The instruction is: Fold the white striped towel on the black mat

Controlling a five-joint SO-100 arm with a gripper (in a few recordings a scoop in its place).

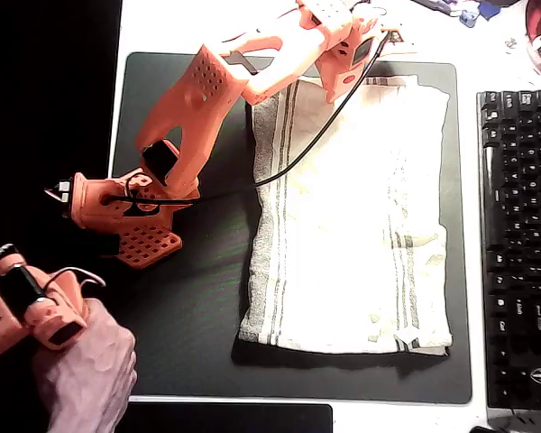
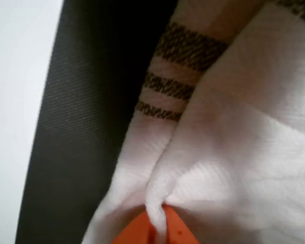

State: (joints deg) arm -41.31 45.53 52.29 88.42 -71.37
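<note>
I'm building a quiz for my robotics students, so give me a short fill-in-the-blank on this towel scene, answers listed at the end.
1. The white striped towel lies spread on the black ____.
2. In the overhead view, the black keyboard sits to the ____ of the black mat.
3. In the wrist view, the gripper pinches a ____ of towel cloth.
4. The arm is coloured ____.

Missing words: mat; right; fold; orange

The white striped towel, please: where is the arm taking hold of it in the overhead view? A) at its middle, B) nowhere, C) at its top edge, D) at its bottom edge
C: the gripper sits over the top edge of the white striped towel, and the wrist view shows cloth pinched between the orange jaws.
</note>
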